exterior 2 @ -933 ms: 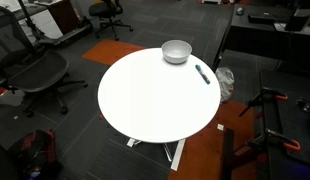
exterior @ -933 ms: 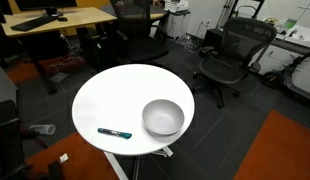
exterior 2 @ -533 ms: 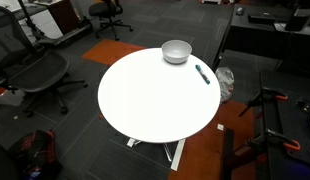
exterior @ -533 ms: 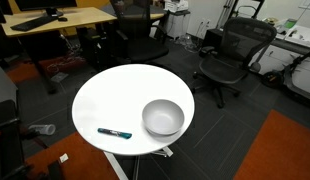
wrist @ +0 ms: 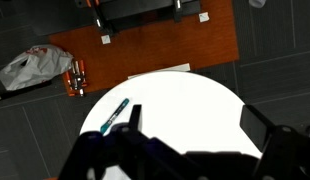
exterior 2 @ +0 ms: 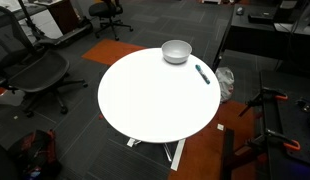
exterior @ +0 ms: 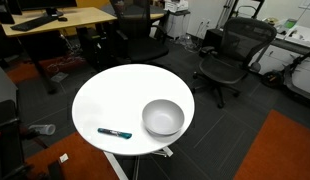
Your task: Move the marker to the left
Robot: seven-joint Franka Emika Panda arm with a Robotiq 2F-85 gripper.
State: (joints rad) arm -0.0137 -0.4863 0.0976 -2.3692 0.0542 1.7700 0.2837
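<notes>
end effector (wrist: 191, 125): shows at the top left edge of one exterior view and in the wrist view, as dark blurry fingers at the bottom of the shot. jaws spread wide, nothing between them, hanging well above the tabletop.
marker (wrist: 115, 116): small thin pen, dark body with a teal-blue stretch along it, lying flat. can't read any label or tell which end is the cap.
marker location: near the rim of the tabletop (exterior: 115, 92) in both exterior views (exterior: 114, 132) (exterior 2: 202, 74). in the wrist view it's just off the tip of one finger (wrist: 132, 118), not touching it.
tabletop: round, white, on a white pedestal.
bowl (exterior: 163, 118): grey, round, upright, looks empty. sits close to the tabletop edge (exterior 2: 176, 51), near the marker but not touching it.
size check: marker is clearly shorter than the bowl is wide.
floor: dark tiles with an orange-brown patch (wrist: 145, 40) and a crumpled plastic bag (wrist: 35, 68).
</notes>
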